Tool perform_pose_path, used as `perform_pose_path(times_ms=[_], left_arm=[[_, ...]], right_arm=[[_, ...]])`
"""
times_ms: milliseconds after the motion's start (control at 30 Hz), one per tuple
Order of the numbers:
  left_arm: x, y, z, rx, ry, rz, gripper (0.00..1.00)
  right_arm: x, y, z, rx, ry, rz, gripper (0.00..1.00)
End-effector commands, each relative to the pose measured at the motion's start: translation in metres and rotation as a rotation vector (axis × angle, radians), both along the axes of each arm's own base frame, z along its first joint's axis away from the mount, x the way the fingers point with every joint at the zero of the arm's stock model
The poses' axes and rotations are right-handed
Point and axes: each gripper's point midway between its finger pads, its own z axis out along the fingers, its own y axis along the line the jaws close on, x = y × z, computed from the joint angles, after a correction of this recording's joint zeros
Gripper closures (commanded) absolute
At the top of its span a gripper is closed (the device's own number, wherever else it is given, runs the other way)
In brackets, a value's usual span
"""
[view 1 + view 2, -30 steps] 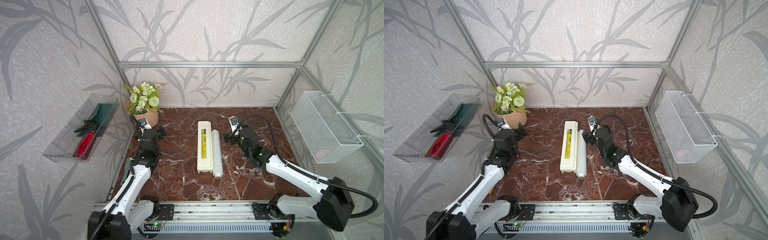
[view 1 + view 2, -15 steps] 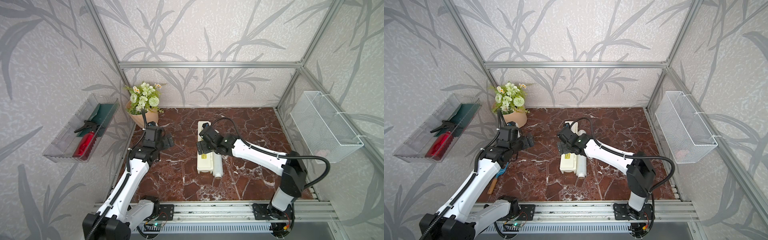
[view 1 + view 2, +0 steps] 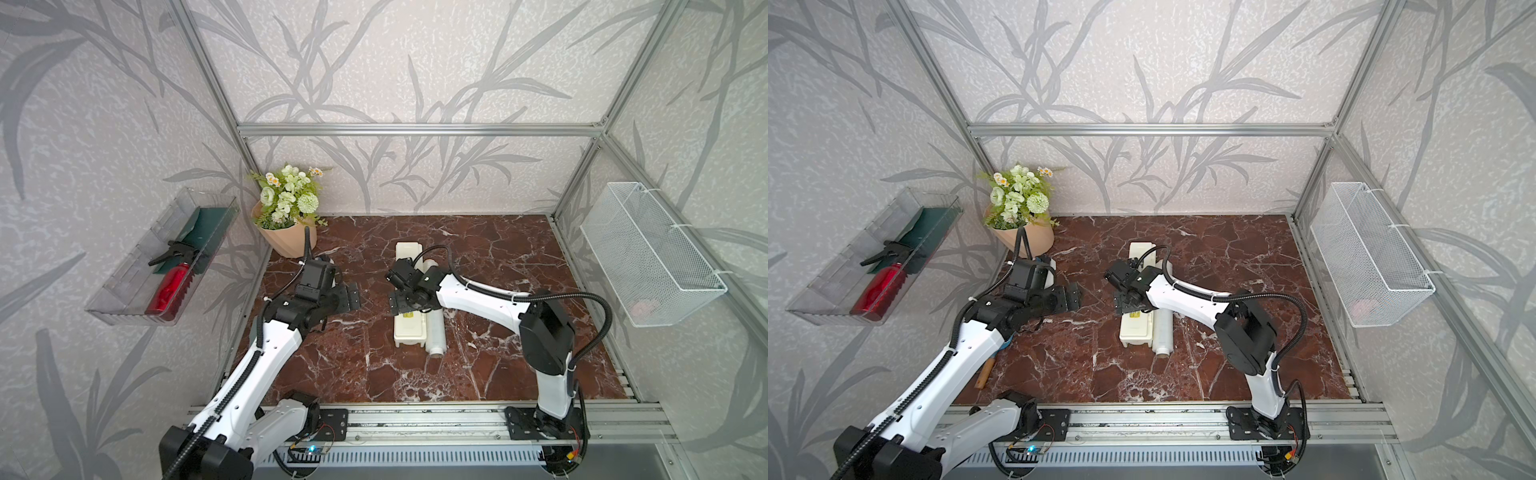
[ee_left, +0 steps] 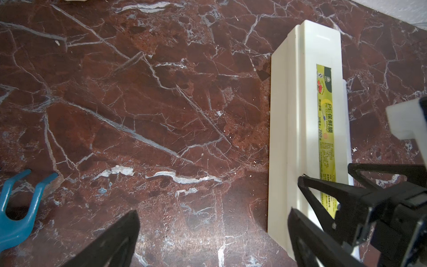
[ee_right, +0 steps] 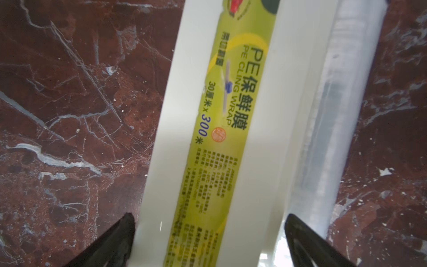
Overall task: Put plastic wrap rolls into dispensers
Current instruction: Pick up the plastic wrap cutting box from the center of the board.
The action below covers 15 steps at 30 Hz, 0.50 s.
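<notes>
The dispenser (image 3: 409, 336) (image 3: 1133, 332), a long cream box with a yellow-green label (image 5: 217, 138), lies shut mid-table. The plastic wrap roll (image 3: 435, 332) (image 3: 1162, 332) (image 5: 335, 138) lies against its right side. My right gripper (image 3: 394, 291) (image 3: 1116, 291) (image 5: 211, 231) hovers open over the box's middle, one black finger past each long edge, holding nothing. My left gripper (image 3: 351, 297) (image 3: 1073, 297) (image 4: 213, 231) is open and empty above bare marble left of the dispenser (image 4: 300, 115), pointing toward it.
A flower pot (image 3: 291, 245) stands at the back left. A clear wall tray (image 3: 124, 291) holds a red bottle. A white wire mesh basket (image 3: 648, 257) hangs on the right wall. A blue-headed tool (image 4: 20, 208) with a wooden handle (image 3: 986, 372) lies under the left arm.
My right arm has swung from the right side across to above the dispenser's middle. My left gripper has come down and turned toward the centre. Both stayed open.
</notes>
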Motion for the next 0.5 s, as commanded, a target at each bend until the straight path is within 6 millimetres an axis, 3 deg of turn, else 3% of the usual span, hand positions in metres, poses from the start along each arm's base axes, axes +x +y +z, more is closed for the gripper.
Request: perform_pose_path(times_ms=[0,333,467], left_arm=[[-0.008,-0.002,-0.003,-0.018,0.014,0.0,0.01],[-0.009,-0.011,-0.013,-0.069,0.009,-0.018,0.01],[-0.007,-0.017,-0.015,-0.105,-0.03,-0.031,0.07]], right_arm=[[-0.01,-0.004,-0.012,-0.029,0.061,-0.015,0.01],[-0.009,-0.003,-0.025,-0.063,0.104,-0.056,0.01],[-0.005,-0.004,-0.02,-0.073,0.086,-0.07,0.01]])
